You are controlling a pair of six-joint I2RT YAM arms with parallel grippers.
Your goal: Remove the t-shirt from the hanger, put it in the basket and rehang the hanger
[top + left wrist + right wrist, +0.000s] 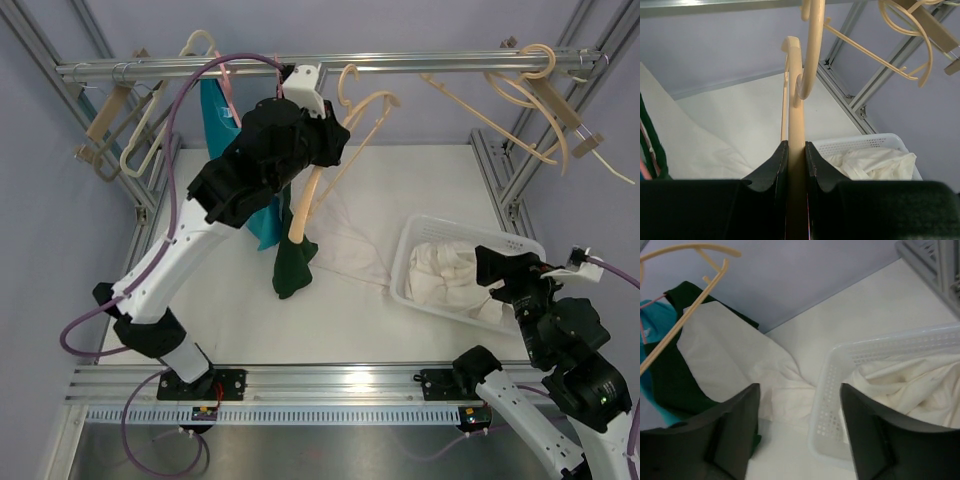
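Note:
My left gripper (pixel 312 165) is raised near the rail and shut on a beige hanger (pixel 304 212). In the left wrist view the hanger's stem (pixel 796 145) is pinched between the two fingers. A dark green t-shirt (pixel 292 265) hangs behind the hanger. A thin white t-shirt (pixel 350 245) spreads behind the hanger towards the basket and also shows in the right wrist view (pixel 735 352). My right gripper (pixel 500 275) is open and empty, raised over the basket's right part.
A white basket (pixel 412 232) holding white clothes stands at the right. A teal t-shirt (pixel 215 120) hangs behind the left arm. Several empty beige hangers (pixel 365 105) hang on the rail (pixel 420 65). Frame posts stand at both sides.

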